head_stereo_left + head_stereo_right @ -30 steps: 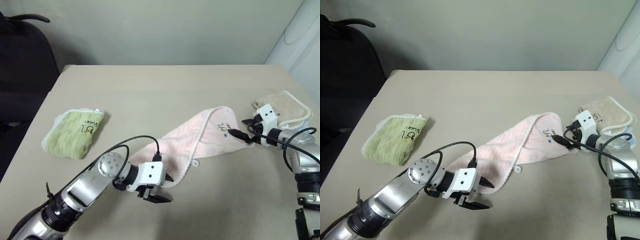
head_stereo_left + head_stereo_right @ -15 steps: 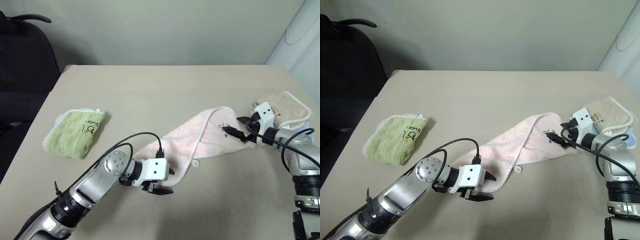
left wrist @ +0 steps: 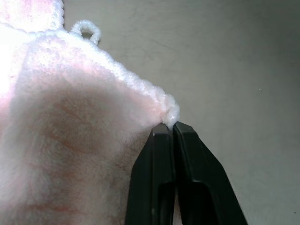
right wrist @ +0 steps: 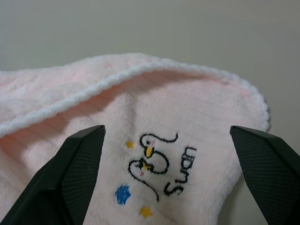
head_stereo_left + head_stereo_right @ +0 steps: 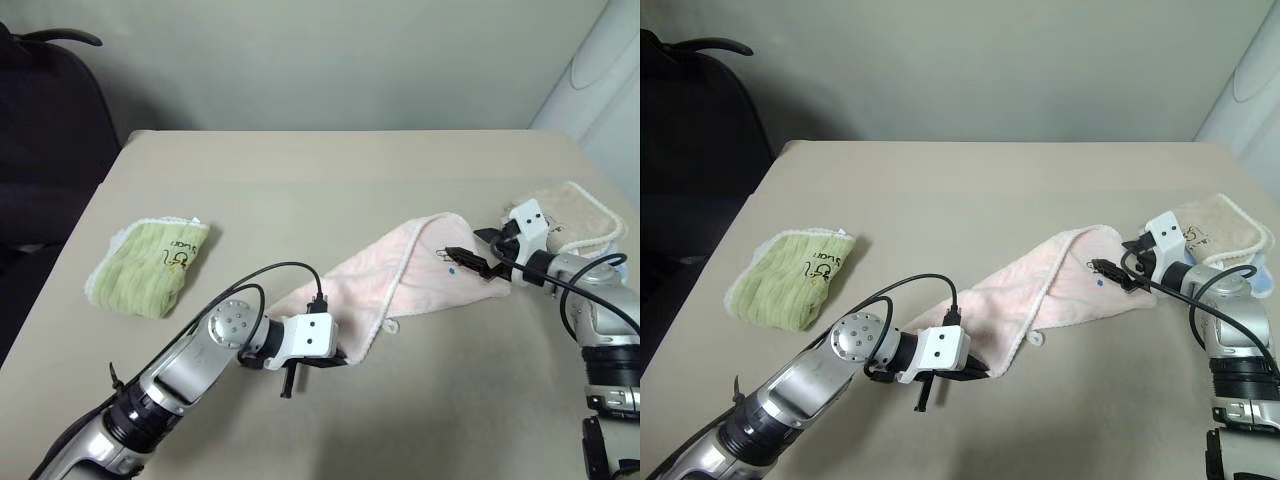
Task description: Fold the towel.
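Observation:
The towel (image 5: 400, 270) is pale pink with white edging and lies in a loose diagonal strip across the table (image 5: 320, 180). My left gripper (image 5: 342, 360) is at its near corner, and in the left wrist view the fingers (image 3: 161, 154) are shut on the white edging there (image 3: 171, 112). The small white loop (image 3: 86, 29) sticks out of the edge just beyond. My right gripper (image 4: 166, 130) hovers open just above the towel's far right end, over the dark printed mark (image 4: 154, 161), with nothing between its fingers.
A folded green towel (image 5: 148, 265) lies at the table's left. A beige towel with white edging (image 5: 570, 215) lies at the right edge, just behind my right gripper. A black chair (image 5: 45, 120) stands beyond the table's left corner.
My left gripper's fingers were apart at the towel's near corner and have now shut on it. The right gripper has edged slightly left over the printed end, still open.

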